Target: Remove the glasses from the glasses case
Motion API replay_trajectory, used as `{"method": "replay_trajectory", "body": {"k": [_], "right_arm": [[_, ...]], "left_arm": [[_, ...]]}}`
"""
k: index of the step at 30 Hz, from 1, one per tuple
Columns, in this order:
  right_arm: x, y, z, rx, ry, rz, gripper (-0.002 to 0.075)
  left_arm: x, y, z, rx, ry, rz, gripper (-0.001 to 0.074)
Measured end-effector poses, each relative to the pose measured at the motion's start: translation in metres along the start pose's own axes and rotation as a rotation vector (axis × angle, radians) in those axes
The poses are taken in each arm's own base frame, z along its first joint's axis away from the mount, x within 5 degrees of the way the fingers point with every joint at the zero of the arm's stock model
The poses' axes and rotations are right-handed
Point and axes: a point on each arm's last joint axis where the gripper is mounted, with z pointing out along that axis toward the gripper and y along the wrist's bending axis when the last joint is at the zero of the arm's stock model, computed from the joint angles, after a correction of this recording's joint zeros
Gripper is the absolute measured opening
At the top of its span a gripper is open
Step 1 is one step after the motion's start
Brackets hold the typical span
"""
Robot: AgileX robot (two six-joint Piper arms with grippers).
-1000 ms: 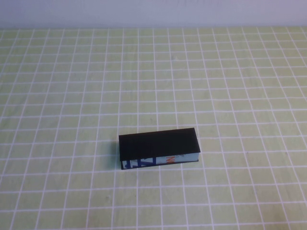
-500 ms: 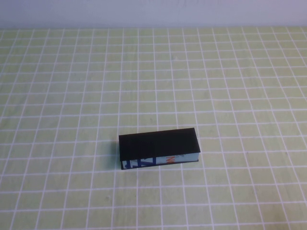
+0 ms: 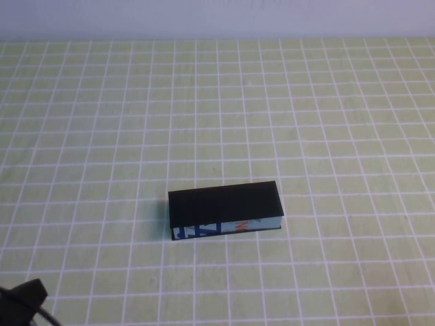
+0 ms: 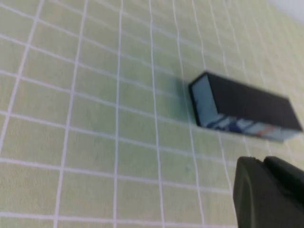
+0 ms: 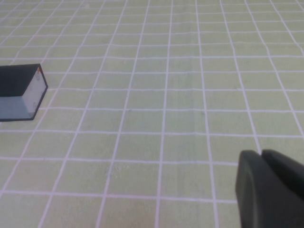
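Since the earlier frames, a black piece of the left arm (image 3: 19,299) has come into the near left corner of the high view; the glasses case (image 3: 224,211) has not shifted. Only that dark, matte, rounded part and a bit of cable show there, low against the near edge and well apart from the case. In the left wrist view the left gripper (image 4: 268,192) appears as a blunt black block with a narrow seam down it, raised above the cloth and pointed toward the case; whether its fingers are parted or closed I cannot tell. The right gripper (image 5: 270,187) is outside the high view; its own camera shows the same kind of dark block over bare cloth, the case's end far off to one side, and its finger state cannot be told either.

Farther in, the case lies flat near the middle of the table, a long rectangular box with a smooth black lid closed flat and a pale blue long side printed in dark blue and orange facing the robot. The glasses are not visible. Beneath everything spreads a yellow-green tablecloth (image 3: 326,122) ruled with a white grid, running back to a pale wall (image 3: 217,17).
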Motion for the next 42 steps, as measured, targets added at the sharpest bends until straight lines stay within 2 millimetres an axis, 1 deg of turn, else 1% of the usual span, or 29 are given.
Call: {"method": "replay_trajectory", "body": {"k": [4, 6, 9, 12, 14, 18, 21, 25, 29, 32, 37, 42], "right_arm": [[0.000, 0.000, 0.000, 0.000, 0.000, 0.000, -0.0018], [0.000, 0.000, 0.000, 0.000, 0.000, 0.000, -0.0018], [0.000, 0.000, 0.000, 0.000, 0.000, 0.000, -0.0018], [0.000, 0.000, 0.000, 0.000, 0.000, 0.000, -0.0018], [0.000, 0.000, 0.000, 0.000, 0.000, 0.000, -0.0018], [0.000, 0.000, 0.000, 0.000, 0.000, 0.000, -0.0018], [0.000, 0.000, 0.000, 0.000, 0.000, 0.000, -0.0018], [0.000, 0.000, 0.000, 0.000, 0.000, 0.000, -0.0018], [0.000, 0.000, 0.000, 0.000, 0.000, 0.000, -0.0018], [0.000, 0.000, 0.000, 0.000, 0.000, 0.000, -0.0018], [0.000, -0.001, 0.000, 0.006, 0.001, -0.017, -0.0018], [0.000, -0.002, 0.000, 0.026, 0.002, -0.070, -0.0018]], "left_arm": [[-0.021, -0.015, 0.013, -0.021, 0.212, 0.139, -0.0003], [-0.034, -0.018, 0.025, -0.029, 0.289, 0.185, -0.0003], [-0.056, -0.025, 0.049, -0.002, 0.349, 0.262, -0.0003], [-0.075, -0.030, 0.080, 0.056, 0.394, 0.293, -0.0003], [-0.085, -0.031, 0.105, 0.096, 0.412, 0.312, -0.0003], [-0.094, -0.037, 0.150, 0.138, 0.445, 0.351, -0.0003], [-0.090, -0.046, 0.182, 0.167, 0.486, 0.404, -0.0003], [-0.078, -0.061, 0.221, 0.214, 0.554, 0.459, -0.0003], [-0.077, -0.058, 0.254, 0.202, 0.569, 0.476, -0.0003], [-0.078, -0.053, 0.274, 0.171, 0.547, 0.490, -0.0003], [-0.077, -0.046, 0.299, 0.145, 0.540, 0.487, -0.0003], [-0.068, -0.040, 0.317, 0.165, 0.597, 0.467, -0.0003]]}}
